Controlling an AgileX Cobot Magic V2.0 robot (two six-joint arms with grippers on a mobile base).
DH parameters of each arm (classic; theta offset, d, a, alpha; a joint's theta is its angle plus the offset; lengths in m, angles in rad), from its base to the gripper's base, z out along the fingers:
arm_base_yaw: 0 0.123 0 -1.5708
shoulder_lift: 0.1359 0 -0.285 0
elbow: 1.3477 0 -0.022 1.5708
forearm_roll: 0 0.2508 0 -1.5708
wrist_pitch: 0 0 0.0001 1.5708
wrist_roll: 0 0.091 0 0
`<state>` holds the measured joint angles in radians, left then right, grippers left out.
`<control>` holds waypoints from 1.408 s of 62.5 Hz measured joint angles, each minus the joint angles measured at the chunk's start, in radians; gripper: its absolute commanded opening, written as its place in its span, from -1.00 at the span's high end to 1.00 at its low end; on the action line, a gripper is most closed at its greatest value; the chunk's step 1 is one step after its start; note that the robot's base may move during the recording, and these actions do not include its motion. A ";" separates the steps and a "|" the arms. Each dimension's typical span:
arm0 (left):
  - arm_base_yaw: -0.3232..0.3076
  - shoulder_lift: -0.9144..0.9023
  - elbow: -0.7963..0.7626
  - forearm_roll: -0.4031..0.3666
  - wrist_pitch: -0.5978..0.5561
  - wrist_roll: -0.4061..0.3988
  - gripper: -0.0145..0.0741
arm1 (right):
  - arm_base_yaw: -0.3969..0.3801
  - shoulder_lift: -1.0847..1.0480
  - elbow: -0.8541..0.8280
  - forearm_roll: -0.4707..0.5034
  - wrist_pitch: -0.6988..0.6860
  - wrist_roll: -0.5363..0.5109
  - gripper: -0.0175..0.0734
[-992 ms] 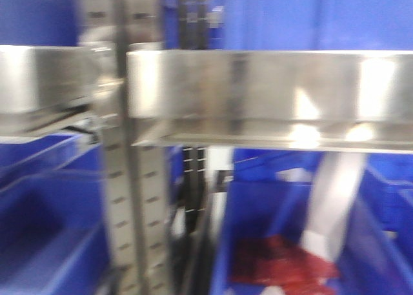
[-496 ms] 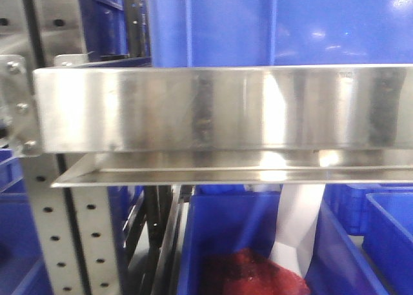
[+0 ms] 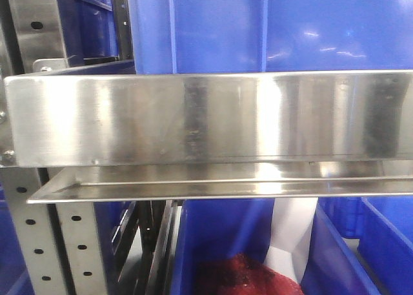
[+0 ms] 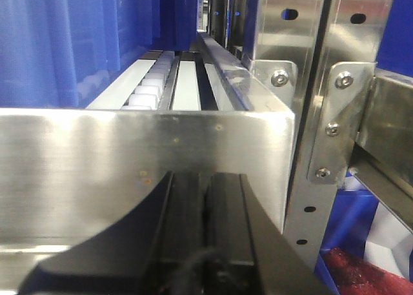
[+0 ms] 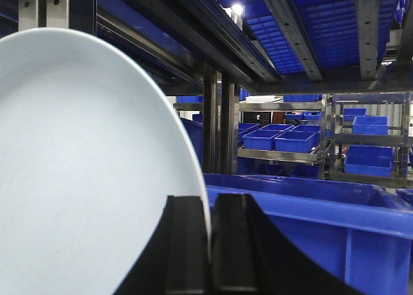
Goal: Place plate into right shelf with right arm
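While the left gripper (image 4: 206, 182) is pinched together, empty, nose up against the left shelf steel lip | plate (image 5: 77, 179) stands on edge, filling the left of the right-wrist view | rim clamped between the right gripper (image 5: 210, 208) fingers, bottom centre | blue bin (image 5: 310, 224) just right.

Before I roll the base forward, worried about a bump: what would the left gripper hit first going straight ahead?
Probably the shelf's steel front lip, which fills the view right ahead of the left gripper. It looks close, but the gap is hard to judge.
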<state>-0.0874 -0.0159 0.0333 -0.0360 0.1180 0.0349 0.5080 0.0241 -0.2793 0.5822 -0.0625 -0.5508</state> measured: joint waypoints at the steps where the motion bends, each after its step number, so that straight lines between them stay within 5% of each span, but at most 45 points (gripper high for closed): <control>1: 0.000 0.000 0.000 0.000 0.000 0.000 0.78 | 0.000 0.000 0.000 0.000 0.000 0.000 0.49; 47: 0.000 0.000 0.000 0.000 0.000 0.000 0.78 | 0.000 0.005 -0.033 0.000 0.011 -0.002 0.49; 64: 0.000 0.000 0.000 0.000 0.000 0.000 0.78 | 0.000 0.202 -0.321 -0.002 0.220 -0.009 0.49; 88: 0.000 0.000 0.000 0.000 0.000 0.000 0.78 | 0.000 0.683 -0.740 -0.002 0.138 -0.009 0.49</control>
<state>-0.0874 -0.0159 0.0333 -0.0360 0.1180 0.0349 0.5080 0.7070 -1.0198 0.5804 0.0757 -0.5595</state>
